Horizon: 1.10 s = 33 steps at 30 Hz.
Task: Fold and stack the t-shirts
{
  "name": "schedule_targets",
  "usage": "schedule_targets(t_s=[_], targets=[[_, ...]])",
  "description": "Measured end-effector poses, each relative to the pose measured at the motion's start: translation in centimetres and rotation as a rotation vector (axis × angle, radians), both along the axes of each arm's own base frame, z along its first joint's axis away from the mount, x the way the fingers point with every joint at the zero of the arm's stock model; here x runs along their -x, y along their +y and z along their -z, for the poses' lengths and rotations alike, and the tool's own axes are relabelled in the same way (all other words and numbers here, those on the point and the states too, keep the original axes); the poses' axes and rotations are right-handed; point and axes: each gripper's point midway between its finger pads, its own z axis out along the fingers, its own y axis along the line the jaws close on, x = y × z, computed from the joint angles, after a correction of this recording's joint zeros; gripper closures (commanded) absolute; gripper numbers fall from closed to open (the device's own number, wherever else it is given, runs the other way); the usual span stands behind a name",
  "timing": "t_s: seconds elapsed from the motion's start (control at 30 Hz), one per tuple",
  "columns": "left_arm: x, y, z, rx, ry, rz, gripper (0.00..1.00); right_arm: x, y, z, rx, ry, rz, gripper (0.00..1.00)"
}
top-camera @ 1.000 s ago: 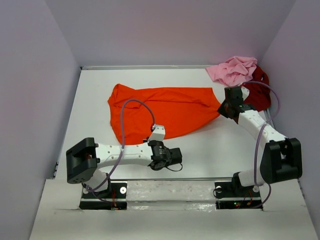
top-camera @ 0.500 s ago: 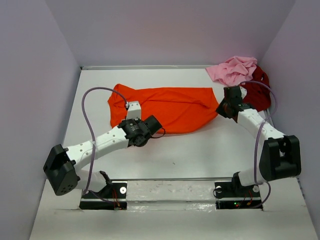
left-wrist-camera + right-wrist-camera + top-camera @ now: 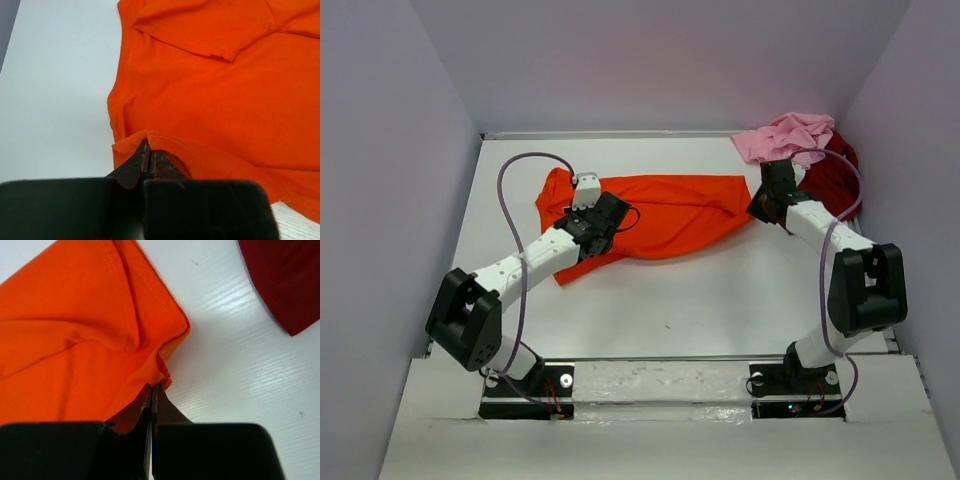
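The bright orange t-shirt (image 3: 665,215) lies spread across the middle back of the table. My left gripper (image 3: 610,212) is shut on a hem fold of it (image 3: 150,137) near its left part. My right gripper (image 3: 760,208) is shut on its right corner (image 3: 159,375). The light pink t-shirt (image 3: 782,138) lies crumpled at the back right corner. The dark red t-shirt (image 3: 832,180) lies next to it, partly behind my right arm, and shows in the right wrist view (image 3: 287,280).
Grey walls enclose the table (image 3: 720,300) on the left, back and right. The left arm's purple cable (image 3: 515,200) loops above the table's left side.
My left arm has swung from the front of the table up and back onto the orange shirt's left part and carried its already pinched hem along. The right gripper has moved slightly back with the shirt's corner.
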Motion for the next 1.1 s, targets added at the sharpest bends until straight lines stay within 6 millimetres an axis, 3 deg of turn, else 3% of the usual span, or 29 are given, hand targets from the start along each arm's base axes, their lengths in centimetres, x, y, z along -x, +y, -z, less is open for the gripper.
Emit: schedule_targets(t_s=[0.23,0.4,0.57,0.87,1.1], targets=[[-3.0,0.3,-0.8,0.011,-0.029,-0.027,1.00,-3.0,-0.2,-1.1,0.029,-0.043,0.009,1.00],[-5.6,0.8,-1.6,-0.021,-0.056,-0.065,1.00,-3.8,-0.2,0.1,0.041,-0.017,0.009,1.00],[-6.9,2.2,-1.4,-0.066,-0.046,-0.093,1.00,-4.5,-0.3,1.8,0.059,0.019,0.012,1.00],[-9.4,4.1,-2.2,-0.095,-0.074,-0.146,1.00,-6.5,0.1,2.6,0.059,0.024,0.009,1.00],[-12.1,3.9,0.2,-0.130,-0.037,-0.156,1.00,-8.4,0.5,2.6,0.054,0.012,0.003,1.00]])
